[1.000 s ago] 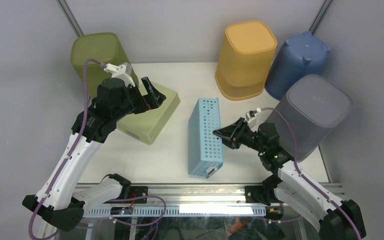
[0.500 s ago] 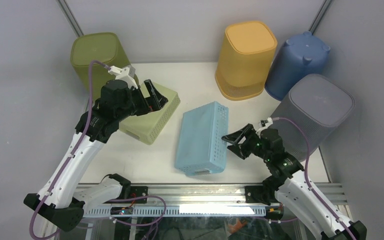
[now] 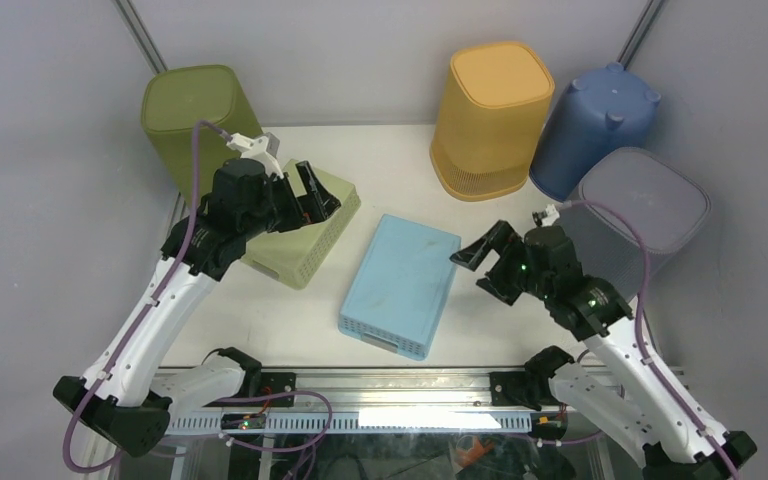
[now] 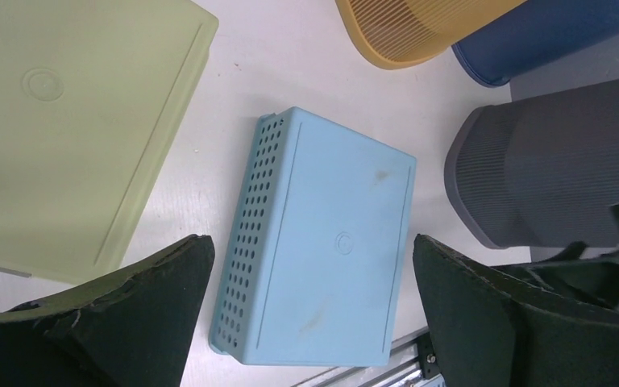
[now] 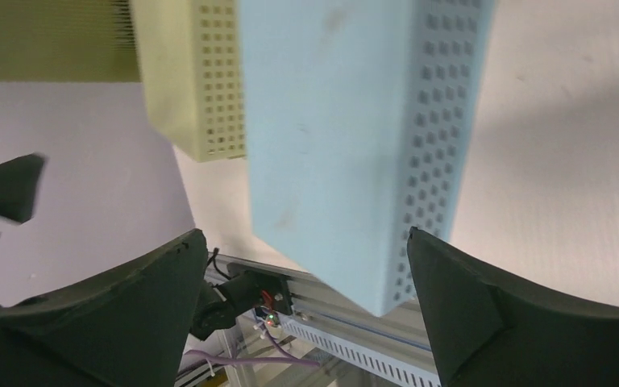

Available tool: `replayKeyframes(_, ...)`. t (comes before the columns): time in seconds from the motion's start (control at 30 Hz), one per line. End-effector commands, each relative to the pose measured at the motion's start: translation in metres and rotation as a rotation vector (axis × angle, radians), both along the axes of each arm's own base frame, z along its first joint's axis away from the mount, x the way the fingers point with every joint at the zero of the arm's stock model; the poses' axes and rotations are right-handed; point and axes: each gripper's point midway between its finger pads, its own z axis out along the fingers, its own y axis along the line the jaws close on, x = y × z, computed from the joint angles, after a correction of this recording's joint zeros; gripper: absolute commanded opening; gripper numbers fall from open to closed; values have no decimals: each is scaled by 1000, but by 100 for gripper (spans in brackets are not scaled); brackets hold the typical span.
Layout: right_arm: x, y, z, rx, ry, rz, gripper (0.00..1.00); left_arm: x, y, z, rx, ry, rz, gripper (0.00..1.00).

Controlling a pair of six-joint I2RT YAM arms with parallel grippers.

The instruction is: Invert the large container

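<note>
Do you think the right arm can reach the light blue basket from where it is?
Probably yes. The right hand is open just beside the right edge of the light blue basket, and nothing sits between them on the table.

I count 6 containers on 1 table (image 3: 400, 165) — 4 tall, 2 low. The 4 tall ones: 1 olive-green bin (image 3: 192, 105), 1 yellow basket (image 3: 492, 100), 1 dark-blue bucket (image 3: 600, 115) and 1 grey bin (image 3: 645, 200). The 2 low ones: 1 pale-green crate (image 3: 305, 250) and 1 light-blue crate (image 3: 400, 285), both with perforated sides. By colour that makes 2 green, 2 blue, 1 yellow, 1 grey.

Of my own parts I count 2 arms, the left arm (image 3: 150, 320) and the right arm (image 3: 620, 360). There are 2 grippers, the left gripper (image 3: 318, 193) and the right gripper (image 3: 482, 265), with 2 fingers each — 4 fingers in all. There are 2 purple cables (image 3: 198, 180), 1 along each arm.
</note>
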Motion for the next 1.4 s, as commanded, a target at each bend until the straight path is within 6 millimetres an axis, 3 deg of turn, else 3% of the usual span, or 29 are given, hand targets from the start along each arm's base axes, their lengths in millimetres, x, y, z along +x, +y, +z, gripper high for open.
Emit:
replayKeyframes(0.0, 25, 14, 69, -81, -202, 88, 99, 16, 2, 7, 11, -49, 39, 99)
replayKeyframes(0.1, 41, 33, 118, -164, -326, 172, 99, 29, 2, 12, 18, -51, 72, 99)
replayKeyframes(0.2, 64, 46, 162, -311, -420, 237, 99, 44, 0, 31, 15, -80, 100, 99)
replayKeyframes(0.27, 86, 38, 190, -441, -453, 210, 99, 56, 2, 49, 17, -117, 138, 99)
replayKeyframes(0.3, 96, 30, 218, -485, -490, 159, 99, 61, 2, 61, 16, -144, 146, 99)
replayKeyframes(0.33, 106, 22, 231, -540, -508, 113, 99, 65, 0, 73, 14, -167, 139, 99)
replayKeyframes(0.4, 120, 8, 260, -614, -561, 30, 99, 69, -7, 104, -4, -234, 98, 99)
replayKeyframes(0.57, 119, -11, 326, -610, -755, -61, 99, 66, -4, 180, -30, -432, 78, 99)
replayKeyframes(0.67, 107, -21, 349, -537, -847, -108, 99, 53, 2, 206, -23, -546, 49, 99)
replayKeyframes(0.77, 92, -24, 361, -453, -936, -114, 99, 38, 3, 224, -37, -643, 12, 99)
replayKeyframes(0.9, 79, -26, 364, -397, -1012, -105, 99, 30, 8, 227, -34, -670, 11, 99)
replayKeyframes(1.13, 82, -26, 356, -415, -979, -104, 99, 28, 15, 216, -36, -664, 45, 99)
replayKeyframes(1.27, 84, -26, 352, -421, -956, -106, 99, 27, 14, 218, -57, -659, 46, 99)
replayKeyframes(1.37, 82, -29, 352, -422, -946, -114, 99, 26, 25, 223, -119, -638, 131, 99)
